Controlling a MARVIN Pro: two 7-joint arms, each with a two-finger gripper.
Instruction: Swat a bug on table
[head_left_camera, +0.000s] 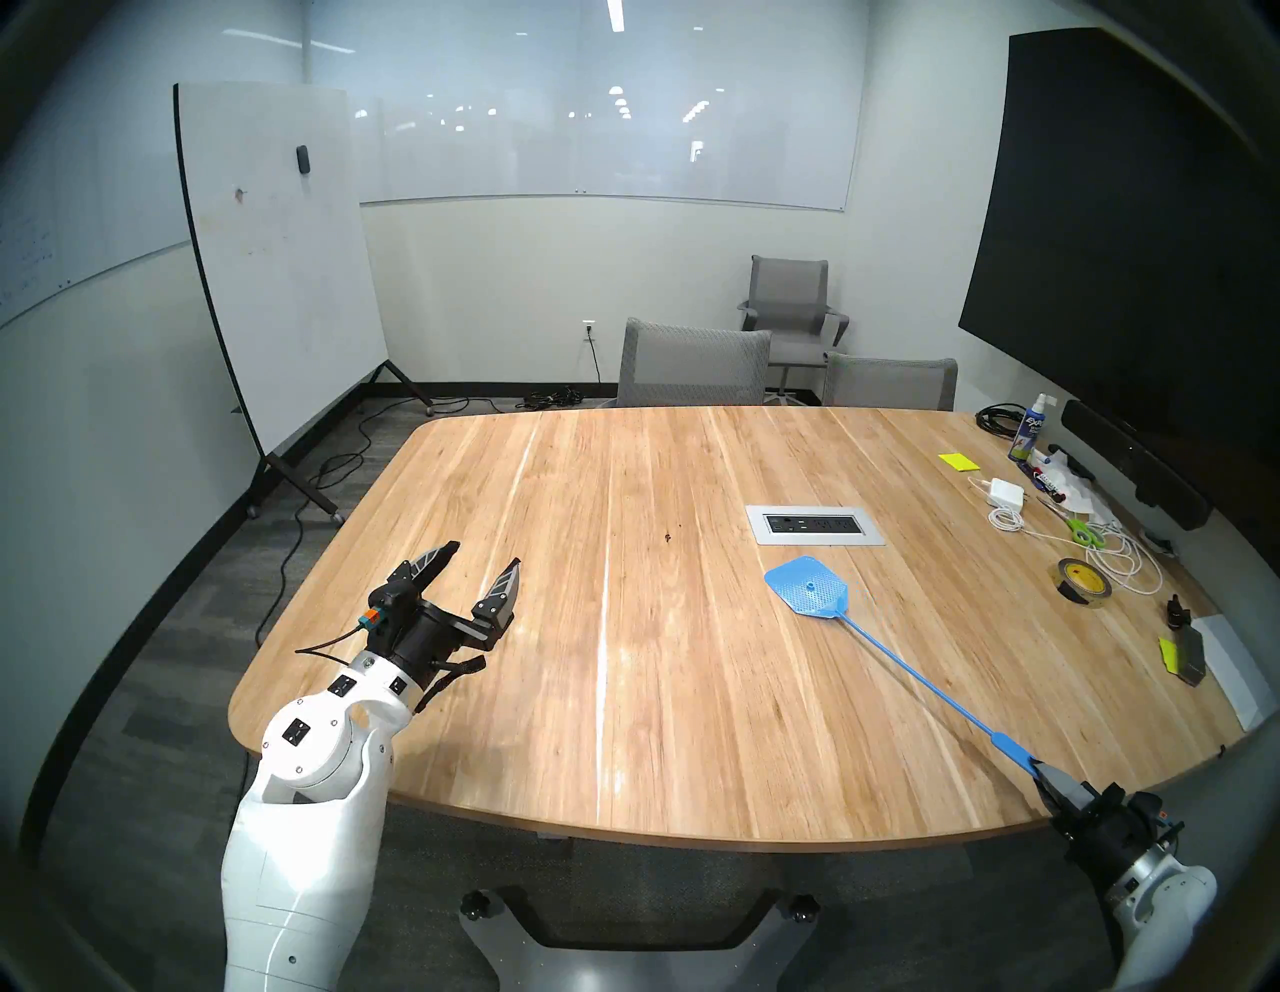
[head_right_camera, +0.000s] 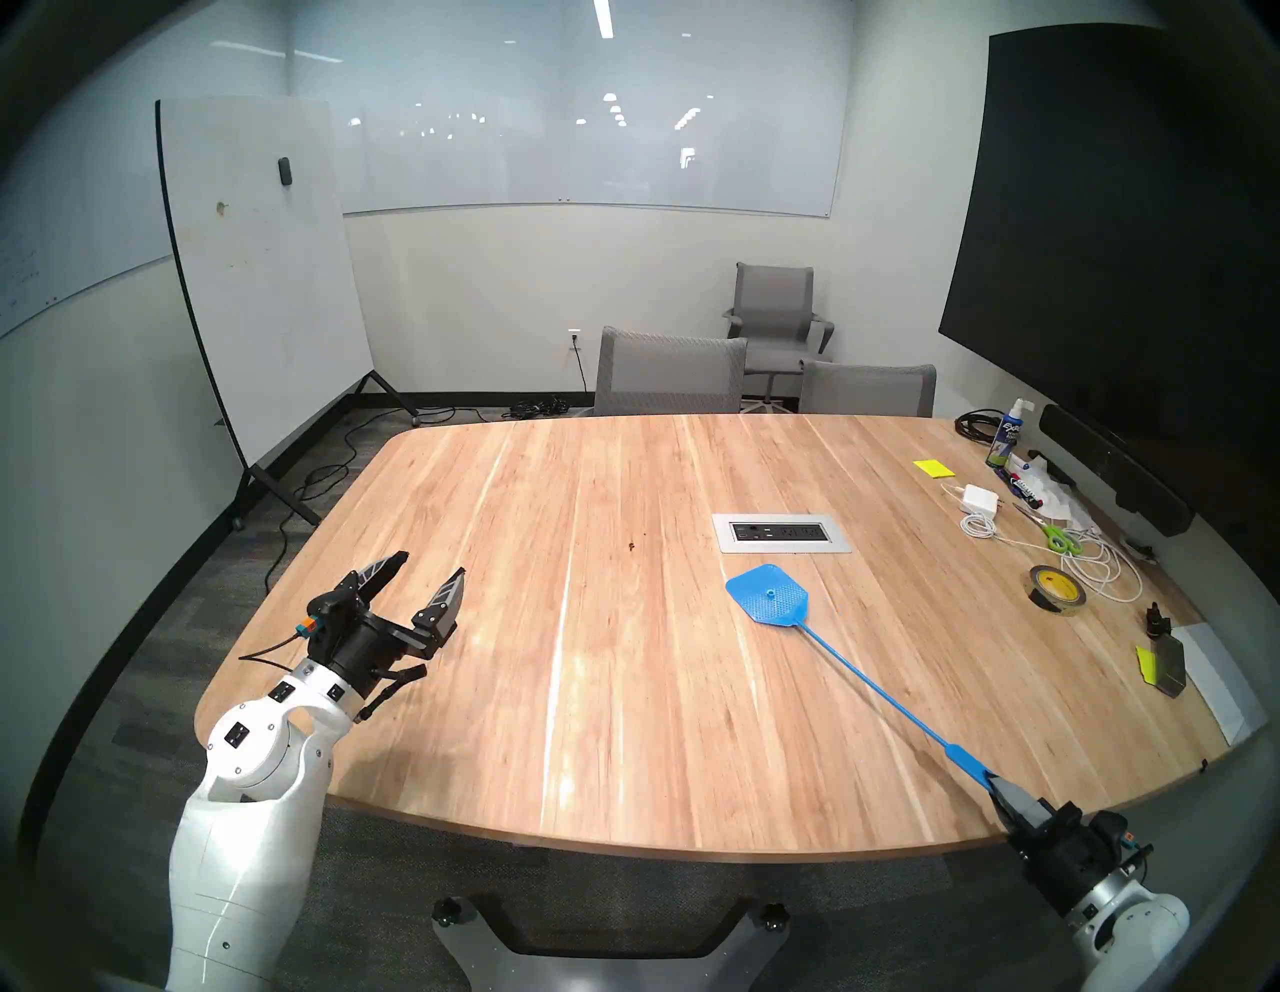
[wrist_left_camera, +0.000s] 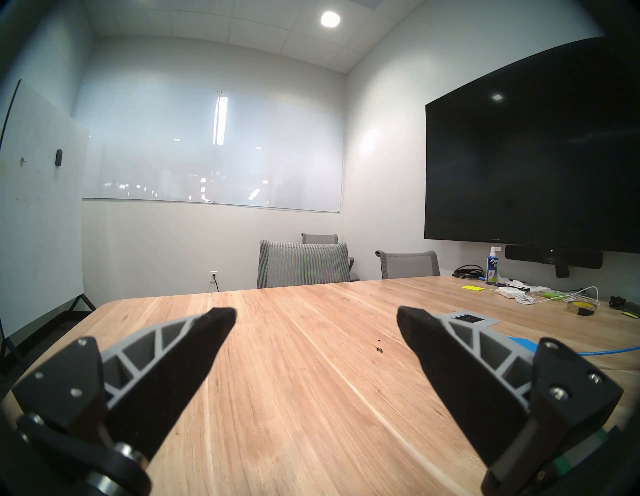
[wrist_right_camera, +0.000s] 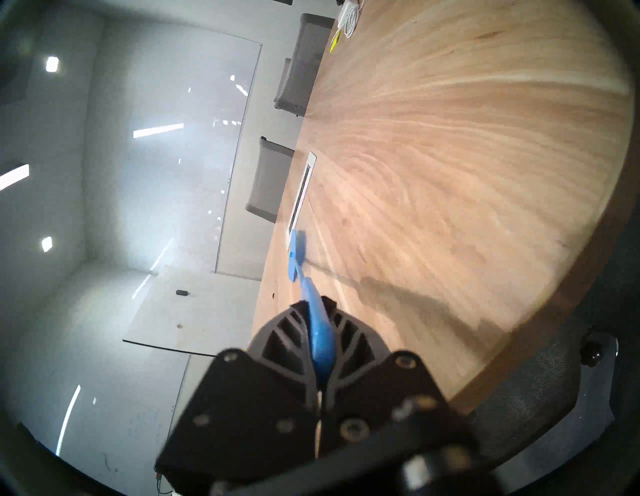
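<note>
The bug (head_left_camera: 667, 537) is a tiny dark speck on the wooden table (head_left_camera: 623, 693), left of the silver outlet panel (head_left_camera: 814, 524); it also shows in the left wrist view (wrist_left_camera: 379, 350). My right gripper (head_left_camera: 1041, 770) is shut on the handle of a blue fly swatter (head_left_camera: 808, 587), at the table's near right edge. The swatter's head sits just in front of the outlet panel, right of the bug. My left gripper (head_left_camera: 485, 560) is open and empty over the table's left part, left of the bug.
The table's right side holds clutter: a tape roll (head_left_camera: 1082, 582), green scissors (head_left_camera: 1086, 533), white charger and cables (head_left_camera: 1008, 495), spray bottle (head_left_camera: 1028, 428), yellow notes (head_left_camera: 957, 461). Grey chairs (head_left_camera: 692, 364) stand at the far edge. A whiteboard (head_left_camera: 277, 263) stands at the left.
</note>
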